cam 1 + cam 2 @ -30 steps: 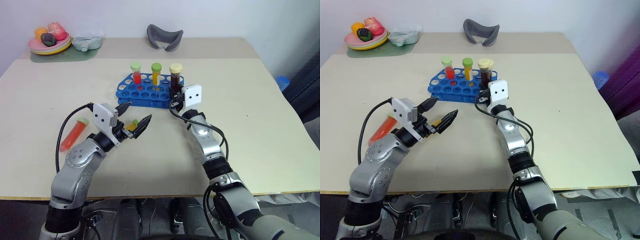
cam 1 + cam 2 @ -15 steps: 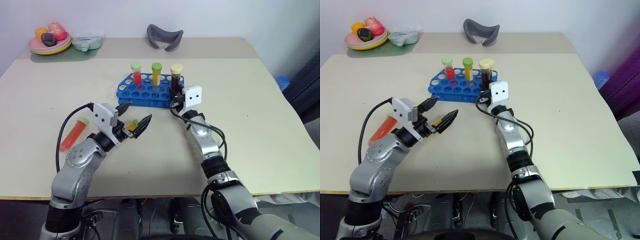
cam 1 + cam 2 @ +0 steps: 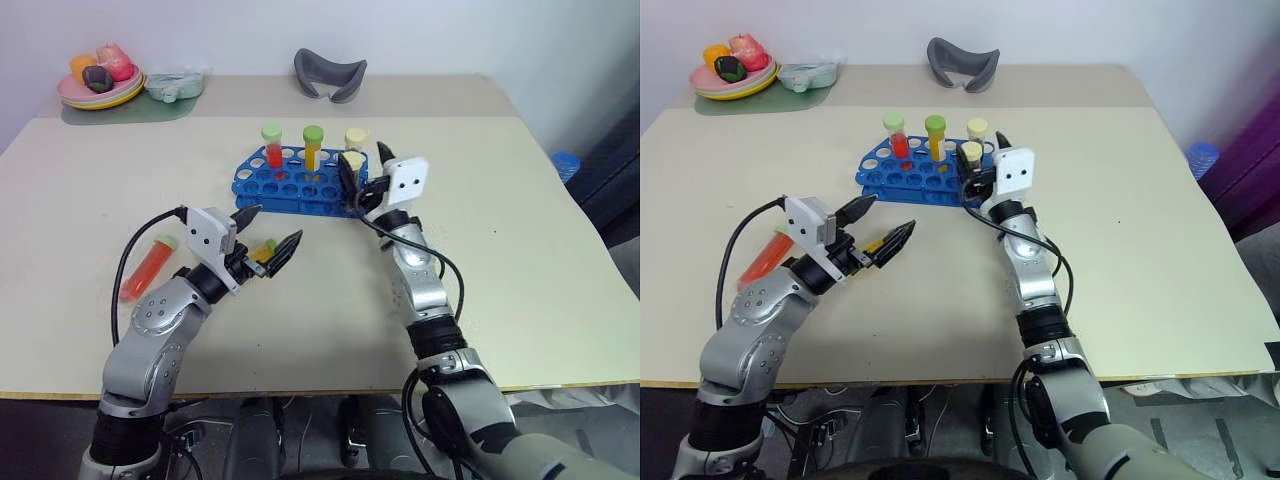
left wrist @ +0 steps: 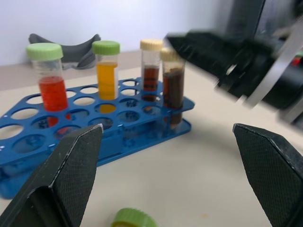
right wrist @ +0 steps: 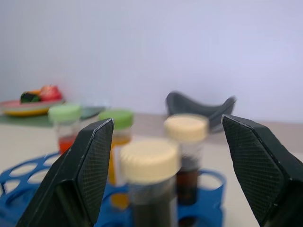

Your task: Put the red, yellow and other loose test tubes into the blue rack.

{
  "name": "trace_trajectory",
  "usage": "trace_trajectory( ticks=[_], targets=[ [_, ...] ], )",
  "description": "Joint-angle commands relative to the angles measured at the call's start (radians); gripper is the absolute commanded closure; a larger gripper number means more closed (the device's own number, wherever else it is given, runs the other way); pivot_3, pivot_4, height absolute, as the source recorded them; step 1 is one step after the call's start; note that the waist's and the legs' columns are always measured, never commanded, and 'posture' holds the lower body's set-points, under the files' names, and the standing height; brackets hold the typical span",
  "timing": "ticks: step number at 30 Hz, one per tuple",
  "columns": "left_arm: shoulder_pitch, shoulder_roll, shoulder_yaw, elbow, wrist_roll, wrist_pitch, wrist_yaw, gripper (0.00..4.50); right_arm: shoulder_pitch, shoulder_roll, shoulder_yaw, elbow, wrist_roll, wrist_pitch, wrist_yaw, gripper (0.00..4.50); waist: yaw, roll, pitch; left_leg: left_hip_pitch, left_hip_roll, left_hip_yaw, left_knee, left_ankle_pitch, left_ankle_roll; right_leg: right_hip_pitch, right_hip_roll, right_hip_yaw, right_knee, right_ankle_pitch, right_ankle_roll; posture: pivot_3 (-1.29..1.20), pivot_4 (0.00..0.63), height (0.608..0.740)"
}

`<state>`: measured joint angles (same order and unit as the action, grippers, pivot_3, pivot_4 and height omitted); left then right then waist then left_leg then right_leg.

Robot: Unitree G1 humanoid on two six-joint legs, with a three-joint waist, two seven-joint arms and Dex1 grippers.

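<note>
Standing in the bright blue plastic two-tiered rack (image 3: pixel 295 183) at mid-tabletop (image 3: pixel 520 220), we count four capped tubes: one green-capped with red liquid (image 3: pixel 272 145), one green-capped with yellow liquid (image 3: pixel 313 146), and two cream-capped with dark brown liquid (image 4: pixel 173 85). We read no writing on any of them. Two loose tubes lie on the tabletop: an orange-red one (image 3: pixel 148 267) well left of the rack and a yellow one (image 3: pixel 263 251) under our left gripper (image 3: pixel 271 234), which hovers wide open and empty. Our right gripper (image 3: pixel 363 167) is spread open around the nearer brown tube, gripping nothing.
</note>
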<state>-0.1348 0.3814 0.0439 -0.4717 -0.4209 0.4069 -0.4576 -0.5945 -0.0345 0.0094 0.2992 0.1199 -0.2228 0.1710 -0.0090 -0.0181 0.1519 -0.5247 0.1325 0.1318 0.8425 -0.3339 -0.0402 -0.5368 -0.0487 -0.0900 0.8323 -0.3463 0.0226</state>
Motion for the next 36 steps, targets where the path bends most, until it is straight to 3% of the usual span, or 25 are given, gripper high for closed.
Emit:
trace_trajectory(
  ticks=[1, 6, 11, 16, 19, 24, 31, 36],
  targets=[
    [-0.034, 0.054, 0.008, -0.017, 0.031, 0.028, -0.002, 0.0, 0.069, -0.075, -0.035, -0.205, 0.072, 0.09, 0.078, 0.8, 0.001, 0.0, 0.0, 0.0, 0.0, 0.0, 0.0, 0.0, 0.0, 0.0, 0.0, 0.0, 0.0, 0.0, 0.0, 0.0, 0.15, 0.66],
    [-0.079, 0.129, 0.027, -0.011, 0.017, 0.066, -0.044, 0.0, 0.178, -0.238, -0.049, -0.399, 0.12, 0.246, 0.194, 0.8, -0.003, 0.0, 0.0, 0.0, 0.0, 0.0, 0.0, 0.0, 0.0, 0.0, 0.0, 0.0, 0.0, 0.0, 0.0, 0.0, 0.15, 0.66],
    [-0.17, 0.297, 0.01, 0.033, 0.005, 0.268, -0.114, 0.0, 0.291, -0.434, -0.028, -0.605, 0.251, 0.445, 0.413, 0.8, -0.003, 0.0, 0.0, 0.001, 0.0, -0.001, -0.001, 0.0, 0.0, 0.0, 0.001, 0.0, 0.0, -0.001, -0.001, 0.0, 0.15, 0.66],
    [-0.382, 0.471, -0.093, 0.123, -0.018, 0.499, -0.264, 0.0, 0.399, -0.656, 0.016, -0.755, 0.296, 0.549, 0.631, 0.8, 0.008, -0.001, 0.001, 0.001, -0.001, -0.001, -0.001, 0.0, 0.001, 0.001, 0.001, 0.0, -0.001, -0.001, 0.0, 0.0, 0.15, 0.66],
    [-0.582, 0.595, -0.315, 0.202, 0.105, 0.573, -0.392, 0.0, 0.397, -0.684, 0.021, -0.752, 0.292, 0.553, 0.667, 0.8, 0.012, -0.002, 0.002, 0.003, -0.001, -0.001, -0.001, 0.0, 0.0, 0.002, 0.001, 0.0, -0.001, -0.001, -0.001, 0.0, 0.15, 0.66],
    [-0.841, 0.606, -0.514, 0.313, 0.125, 0.669, -0.594, 0.0, 0.36, -0.658, 0.035, -0.723, 0.277, 0.545, 0.677, 0.8, 0.02, -0.002, 0.002, 0.004, -0.001, 0.0, -0.002, 0.0, 0.0, 0.003, 0.001, 0.0, -0.002, -0.001, -0.001, 0.0, 0.15, 0.66],
    [-0.967, 0.622, -0.759, 0.429, 0.298, 0.586, -0.803, 0.0, 0.361, -0.729, 0.029, -0.765, 0.332, 0.597, 0.789, 0.8, 0.021, -0.002, 0.002, 0.004, -0.001, 0.0, -0.001, 0.0, 0.0, 0.003, 0.001, 0.0, -0.002, -0.001, 0.0, 0.0, 0.15, 0.66],
    [-0.955, 0.652, -0.849, 0.438, 0.403, 0.544, -0.906, 0.0, 0.384, -0.764, -0.021, -0.784, 0.402, 0.651, 0.822, 0.8, 0.021, -0.002, 0.002, 0.004, -0.001, -0.001, -0.001, 0.0, 0.0, 0.003, 0.001, 0.0, -0.002, -0.001, 0.0, 0.0, 0.15, 0.66]
  ],
)
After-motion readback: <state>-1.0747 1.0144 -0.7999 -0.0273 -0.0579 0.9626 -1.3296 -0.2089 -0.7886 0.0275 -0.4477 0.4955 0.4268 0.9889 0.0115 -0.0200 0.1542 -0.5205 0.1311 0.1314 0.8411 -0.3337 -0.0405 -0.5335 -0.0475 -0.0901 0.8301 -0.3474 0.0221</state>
